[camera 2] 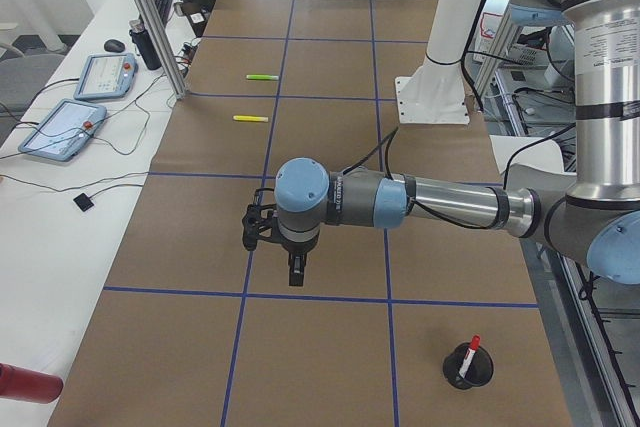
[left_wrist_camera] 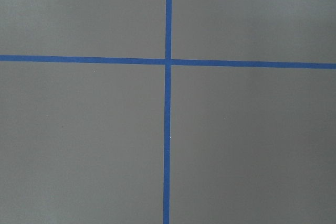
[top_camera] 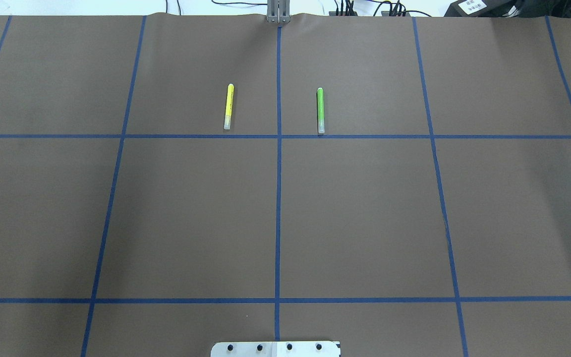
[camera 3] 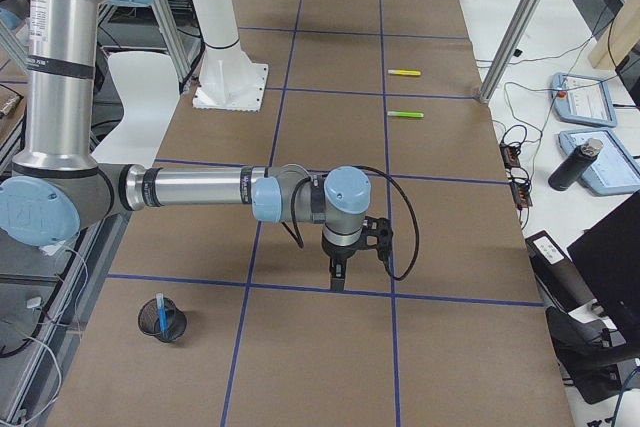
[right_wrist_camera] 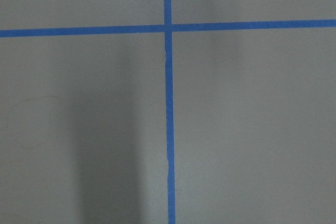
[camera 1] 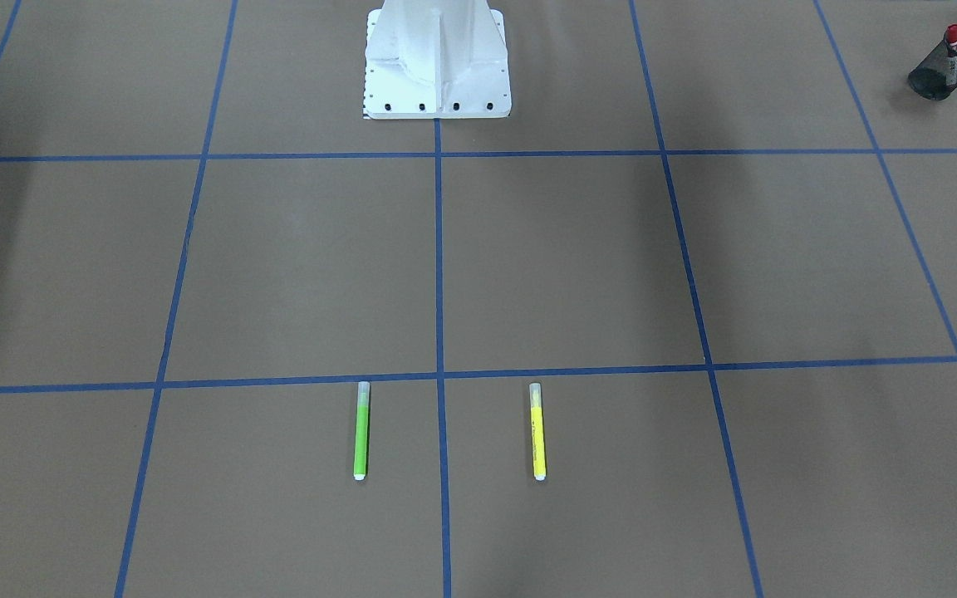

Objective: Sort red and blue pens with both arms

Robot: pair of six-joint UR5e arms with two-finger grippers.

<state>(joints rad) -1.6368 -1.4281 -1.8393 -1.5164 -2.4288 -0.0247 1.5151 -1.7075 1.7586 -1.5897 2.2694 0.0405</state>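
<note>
The left pincer [camera 2: 296,273] hangs nose-down over a tape crossing at mid-frame of the left side view. I cannot tell whether it is spread or pressed together. The same goes for the right pincer [camera 3: 338,275], low centre in the right side view.

The red-capped marker [camera 2: 468,355] stands in a black mesh cup [camera 2: 468,375] at lower right. The blue pen [camera 3: 160,313] stands in a second mesh cup [camera 3: 163,331] at lower left. With one colour per cup, the sorting looks finished.

The green highlighter [camera 1: 360,432] and yellow highlighter [camera 1: 537,432] lie parallel on the bench [camera 1: 279,274], low in the front view. They are probably distractors.
</note>
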